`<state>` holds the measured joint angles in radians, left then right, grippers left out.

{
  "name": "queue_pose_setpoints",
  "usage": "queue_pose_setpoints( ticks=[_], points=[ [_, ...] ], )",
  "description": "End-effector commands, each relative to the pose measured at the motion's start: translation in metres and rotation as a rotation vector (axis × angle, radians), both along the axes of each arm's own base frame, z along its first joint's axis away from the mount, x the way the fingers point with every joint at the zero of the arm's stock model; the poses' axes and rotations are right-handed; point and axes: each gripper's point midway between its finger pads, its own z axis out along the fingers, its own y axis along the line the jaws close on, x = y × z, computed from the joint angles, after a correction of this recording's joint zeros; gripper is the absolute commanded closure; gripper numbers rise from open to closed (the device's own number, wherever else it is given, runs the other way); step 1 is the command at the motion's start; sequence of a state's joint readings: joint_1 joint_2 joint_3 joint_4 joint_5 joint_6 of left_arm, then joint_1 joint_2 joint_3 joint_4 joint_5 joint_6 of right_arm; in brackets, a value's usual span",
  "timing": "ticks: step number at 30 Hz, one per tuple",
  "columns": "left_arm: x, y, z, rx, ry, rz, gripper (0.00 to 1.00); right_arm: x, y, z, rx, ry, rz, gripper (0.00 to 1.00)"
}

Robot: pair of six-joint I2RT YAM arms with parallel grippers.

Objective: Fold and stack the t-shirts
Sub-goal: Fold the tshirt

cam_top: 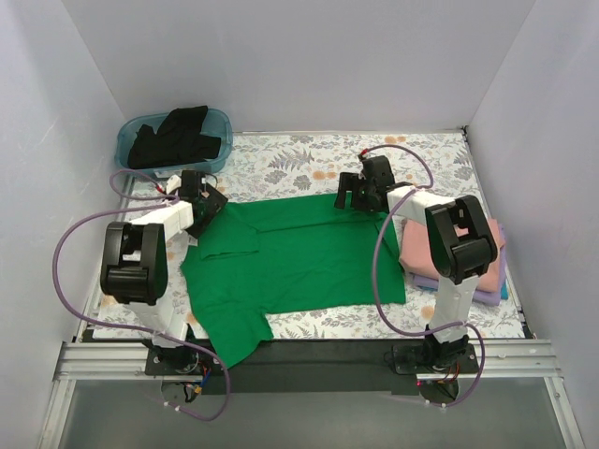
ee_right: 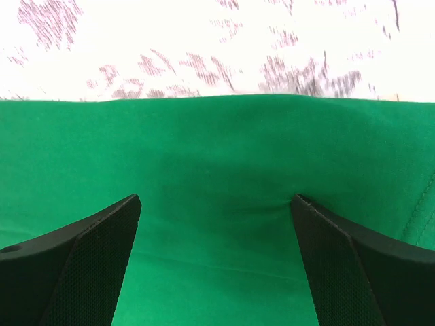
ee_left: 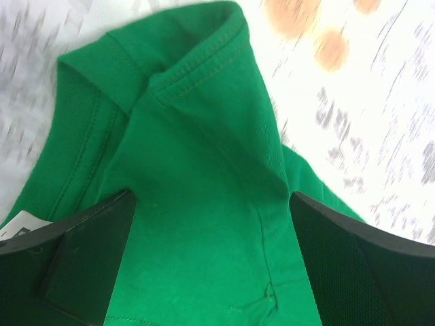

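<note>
A bright green t-shirt [cam_top: 299, 262] lies spread across the middle of the floral table, one sleeve hanging over the near edge. My left gripper [cam_top: 208, 204] is open over the shirt's far left corner. In the left wrist view its jaws [ee_left: 212, 204] straddle a folded green sleeve hem [ee_left: 197, 102]. My right gripper [cam_top: 360, 195] is open at the shirt's far edge. Its fingertips [ee_right: 302, 204] touch the flat green cloth [ee_right: 217, 149] just inside the hem. A salmon pink t-shirt [cam_top: 416, 253] lies folded on a lavender one [cam_top: 487, 297] at the right. A black t-shirt [cam_top: 178, 136] sits in the tub.
The teal plastic tub [cam_top: 131, 140] stands at the far left corner. White walls enclose the table on three sides. Purple cables loop beside both arms. The floral tablecloth [cam_top: 299, 159] shows bare along the back.
</note>
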<state>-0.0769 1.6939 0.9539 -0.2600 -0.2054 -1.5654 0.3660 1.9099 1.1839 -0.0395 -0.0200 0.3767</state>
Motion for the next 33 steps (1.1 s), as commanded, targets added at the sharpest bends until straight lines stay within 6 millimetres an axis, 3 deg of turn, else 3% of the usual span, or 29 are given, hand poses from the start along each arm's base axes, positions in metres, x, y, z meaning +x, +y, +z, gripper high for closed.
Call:
queue_pose_setpoints(
  ticks=[1,3,11,16,19,20,22,23,25,26,27,28,29,30,31,32,33],
  points=[
    [0.011,0.026,-0.024,0.07,0.073,0.049,0.02,-0.006,-0.005,-0.034,-0.006,0.101,0.032,0.02],
    [0.016,0.024,-0.036,0.052,0.102,0.041,0.02,0.0,-0.005,-0.036,-0.009,0.098,0.027,0.02],
    [0.045,0.021,-0.027,0.049,0.068,0.017,0.02,0.037,-0.022,-0.032,-0.027,0.039,0.048,0.02],
    [0.05,0.013,-0.014,0.017,0.042,-0.024,0.02,0.048,-0.018,-0.001,-0.023,-0.047,0.145,0.02],
    [0.052,0.007,0.013,-0.006,-0.018,-0.046,0.02,0.045,-0.012,0.036,0.004,-0.116,0.192,0.02],
    [0.052,0.006,0.021,-0.008,-0.032,-0.053,0.02,0.044,-0.015,0.058,0.001,-0.155,0.187,0.02],
    [0.048,0.005,0.051,-0.015,-0.078,-0.06,0.02,0.037,-0.026,0.073,-0.039,-0.169,0.161,0.01],
    [0.045,0.004,0.075,-0.022,-0.129,-0.062,0.02,0.027,-0.03,0.089,-0.041,-0.194,0.151,0.02],
    [0.028,0.001,0.085,-0.038,-0.13,-0.065,0.02,0.013,-0.035,0.103,-0.031,-0.215,0.134,0.02],
    [0.02,-0.006,0.094,-0.072,-0.151,-0.078,0.02,0.002,-0.036,0.121,-0.01,-0.241,0.127,0.02],
    [0.01,-0.01,0.098,-0.088,-0.16,-0.091,0.02,-0.015,-0.038,0.112,-0.002,-0.214,0.133,0.02],
    [-0.008,-0.018,0.11,-0.105,-0.193,-0.11,0.02,-0.025,-0.041,0.112,0.001,-0.213,0.125,0.02],
    [-0.02,-0.024,0.11,-0.115,-0.193,-0.111,0.02,-0.036,-0.044,0.129,0.021,-0.246,0.099,0.02],
    [-0.035,-0.041,0.11,-0.137,-0.184,-0.117,0.02,-0.053,-0.053,0.112,0.011,-0.208,0.075,0.02],
    [-0.059,-0.051,0.11,-0.143,-0.198,-0.14,0.02,-0.062,-0.056,0.114,0.019,-0.211,0.052,0.02],
    [-0.072,-0.062,0.108,-0.146,-0.199,-0.162,0.02,-0.073,-0.059,0.128,0.048,-0.246,0.029,0.02],
    [-0.102,-0.082,0.098,-0.153,-0.184,-0.206,0.02,-0.092,-0.063,0.124,0.064,-0.243,0.015,0.02]
  ],
)
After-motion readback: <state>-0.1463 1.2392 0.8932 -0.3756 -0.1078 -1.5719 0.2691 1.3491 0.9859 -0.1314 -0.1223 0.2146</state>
